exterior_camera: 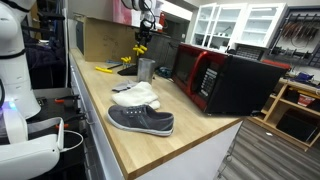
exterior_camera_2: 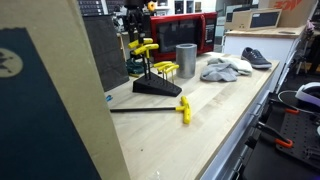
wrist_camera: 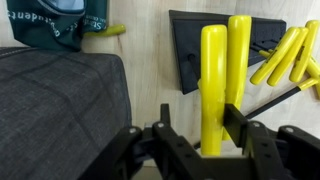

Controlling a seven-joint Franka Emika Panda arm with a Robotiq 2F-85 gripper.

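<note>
A black stand (exterior_camera_2: 155, 88) on the wooden counter holds several yellow T-handled hex keys (exterior_camera_2: 165, 68); it also shows in the wrist view (wrist_camera: 185, 50). My gripper (wrist_camera: 200, 120) hangs over the tall keys at the back of the stand, in both exterior views (exterior_camera: 142, 40) (exterior_camera_2: 138, 38). Its fingers straddle an upright yellow handle (wrist_camera: 212, 70). The right finger touches the handle, and bare wood shows between the handle and the left finger. A second yellow handle (wrist_camera: 240, 60) stands right beside it. Another yellow-handled key (exterior_camera_2: 185, 110) lies loose on the counter in front of the stand.
A metal cup (exterior_camera_2: 186, 58) stands beside the stand. Beyond it are a white cloth (exterior_camera: 137, 96), a grey shoe (exterior_camera: 140, 120) and a red-and-black microwave (exterior_camera: 225, 78). A cardboard panel (exterior_camera: 100, 40) lines the wall. A dark grey fabric panel (wrist_camera: 60, 110) lies close on the gripper's left.
</note>
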